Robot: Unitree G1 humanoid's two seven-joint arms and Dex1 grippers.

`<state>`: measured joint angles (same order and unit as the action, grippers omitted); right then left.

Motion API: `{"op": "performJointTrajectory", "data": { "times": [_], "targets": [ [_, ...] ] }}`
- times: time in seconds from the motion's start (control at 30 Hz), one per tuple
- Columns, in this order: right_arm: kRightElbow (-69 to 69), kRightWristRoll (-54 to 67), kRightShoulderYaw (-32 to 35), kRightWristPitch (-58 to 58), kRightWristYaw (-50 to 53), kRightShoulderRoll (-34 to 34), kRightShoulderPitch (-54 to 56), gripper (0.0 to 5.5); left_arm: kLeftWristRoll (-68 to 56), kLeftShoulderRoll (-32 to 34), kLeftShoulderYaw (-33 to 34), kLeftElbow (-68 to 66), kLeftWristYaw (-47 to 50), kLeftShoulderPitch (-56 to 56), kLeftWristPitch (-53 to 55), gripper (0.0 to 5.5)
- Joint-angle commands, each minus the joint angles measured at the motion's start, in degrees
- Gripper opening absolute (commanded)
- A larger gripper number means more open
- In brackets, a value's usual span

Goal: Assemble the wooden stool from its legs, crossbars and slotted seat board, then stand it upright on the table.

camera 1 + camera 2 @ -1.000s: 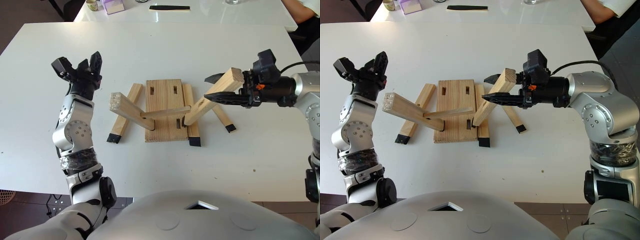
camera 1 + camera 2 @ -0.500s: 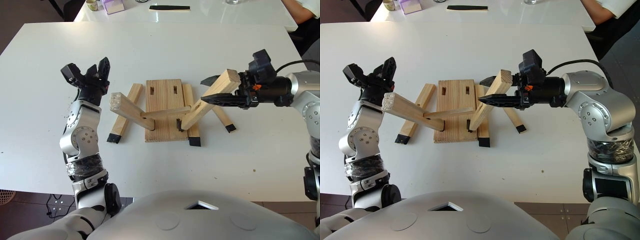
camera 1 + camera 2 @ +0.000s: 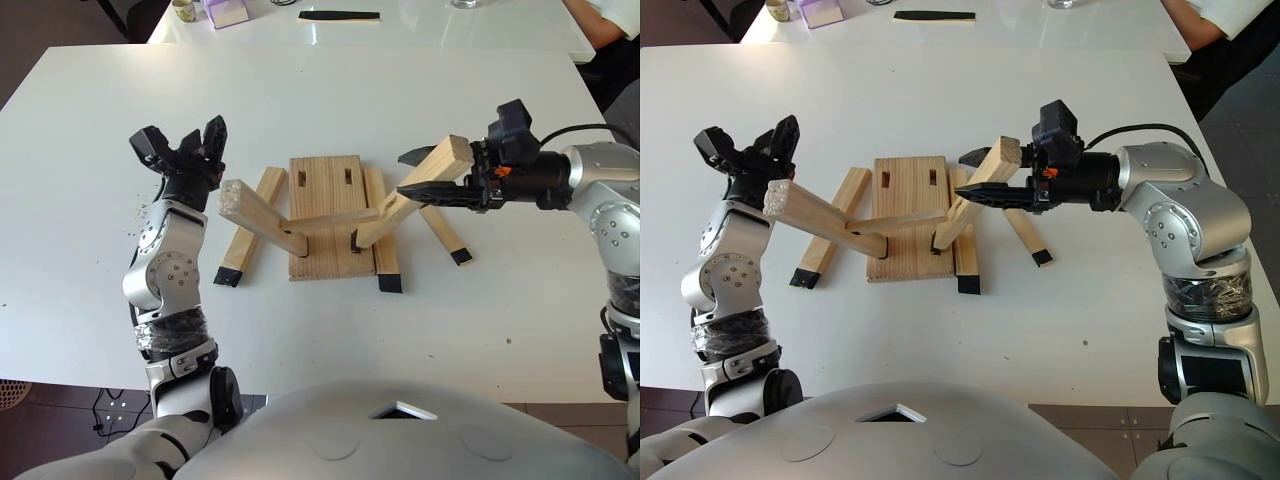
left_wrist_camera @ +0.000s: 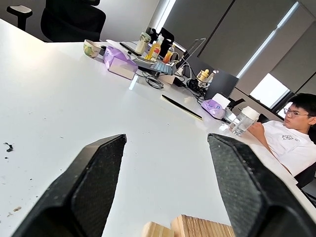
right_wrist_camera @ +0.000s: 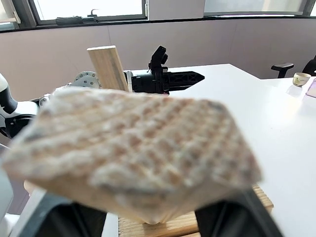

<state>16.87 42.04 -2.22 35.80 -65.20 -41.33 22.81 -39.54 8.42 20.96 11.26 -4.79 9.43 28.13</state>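
Observation:
The slotted seat board (image 3: pixel 328 212) lies flat mid-table. Two legs stand tilted on it, joined by a crossbar (image 3: pixel 335 220). My right gripper (image 3: pixel 408 174) is shut on the upper part of the right leg (image 3: pixel 405 200), whose blurred end face (image 5: pixel 133 148) looms close in the right wrist view. The left leg (image 3: pixel 262 218) leans left, its top end (image 3: pixel 232 196) just right of and below my open left gripper (image 3: pixel 182 150), which is apart from it. The left wrist view has both black fingers (image 4: pixel 96 182) spread, with wood (image 4: pixel 190 229) below them.
Two loose legs and a shorter crossbar, all black-tipped, lie on the table: one leg left of the board (image 3: pixel 250 232), one along its right edge (image 3: pixel 381 240), the crossbar further right (image 3: pixel 445 235). A purple box (image 3: pixel 226 10) and black strip (image 3: pixel 340 15) sit on the far table. Bare white tabletop (image 3: pixel 480 330) surrounds the parts.
My left arm has swung right, bringing the open gripper close to the left leg's top. My right gripper has shifted left with its leg, nudging the joined frame slightly left.

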Motion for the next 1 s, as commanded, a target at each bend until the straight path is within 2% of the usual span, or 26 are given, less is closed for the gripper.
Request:
{"op": "performJointTrajectory", "data": {
  "times": [0.03,0.37,0.8,1.0],
  "targets": [
    [2.73,-3.78,-3.23,-0.15,-0.47,-1.72,0.58,2.03,-0.46,-0.82,-2.07,4.52,0.26,-4.32,2.29,3.06],
    [-1.02,-9.34,-8.74,-1.58,-2.56,-2.38,7.3,2.03,4.16,-2.11,-11.63,13.89,-0.39,-12.3,1.89,3.06],
    [-3.86,-13.2,-12.81,-1.35,-0.58,-0.1,9.7,2.03,8.27,-6.18,-14.03,12.37,0.24,-14.86,-3.13,3.06],
    [-4.53,-15.93,-17.94,1.1,-2.58,0.73,15.09,2.03,14.5,-7.27,-20.24,13.21,-0.08,-15.01,-6.04,3.06]
  ]
}}
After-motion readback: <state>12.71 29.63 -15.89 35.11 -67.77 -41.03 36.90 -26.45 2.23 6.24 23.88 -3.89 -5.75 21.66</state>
